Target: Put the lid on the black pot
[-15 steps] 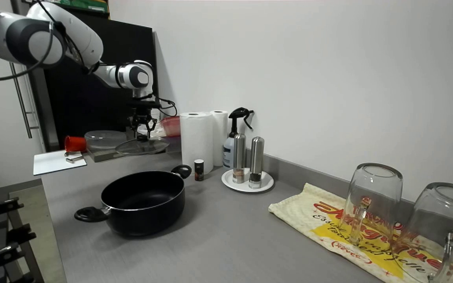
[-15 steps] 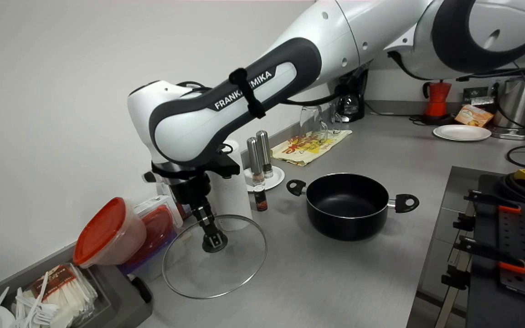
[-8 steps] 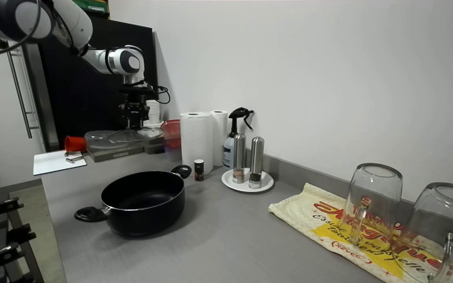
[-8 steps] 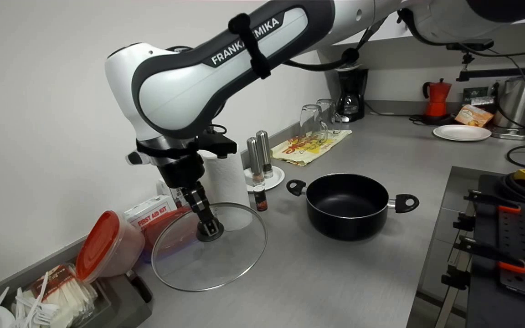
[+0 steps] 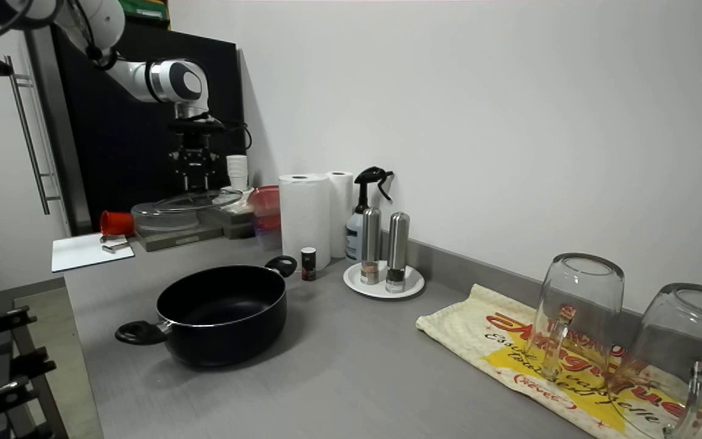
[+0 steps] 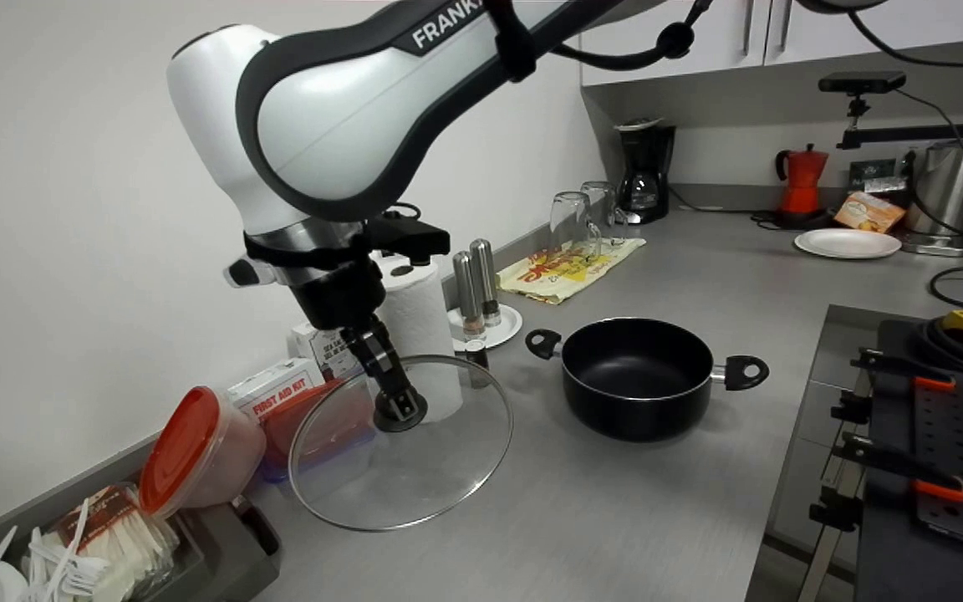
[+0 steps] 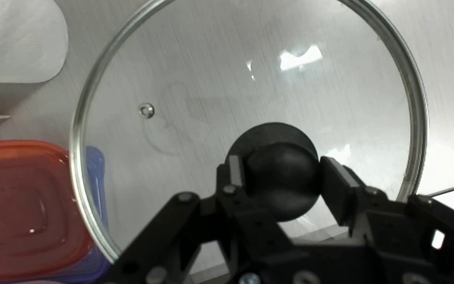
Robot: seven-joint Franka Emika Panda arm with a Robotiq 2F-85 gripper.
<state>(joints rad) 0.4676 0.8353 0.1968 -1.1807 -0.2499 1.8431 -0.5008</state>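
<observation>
The lid, clear glass with a metal rim, shows in both exterior views (image 5: 214, 199) (image 6: 448, 477) and fills much of the wrist view (image 7: 219, 83). My gripper (image 7: 278, 173) is shut on its dark round knob, one finger on each side. The gripper also shows in both exterior views (image 5: 196, 182) (image 6: 400, 408). The lid hangs above the counter, slightly tilted. The black pot (image 5: 229, 341) stands uncovered on the counter with its inside visible. In an exterior view the pot (image 6: 636, 410) is to the right of the lid, apart from it.
Paper towel rolls (image 5: 304, 219), a small spice jar (image 5: 308, 264) and two mills on a white plate (image 5: 409, 285) stand along the wall. Red-lidded containers (image 6: 206, 451) and a cutlery organizer (image 6: 222, 552) are near the lid. Glass mugs (image 5: 576, 305) stand on a cloth.
My gripper has lifted the lid higher and carried it away from the camera in an exterior view. The knob has stayed between the fingers. The pot has not moved.
</observation>
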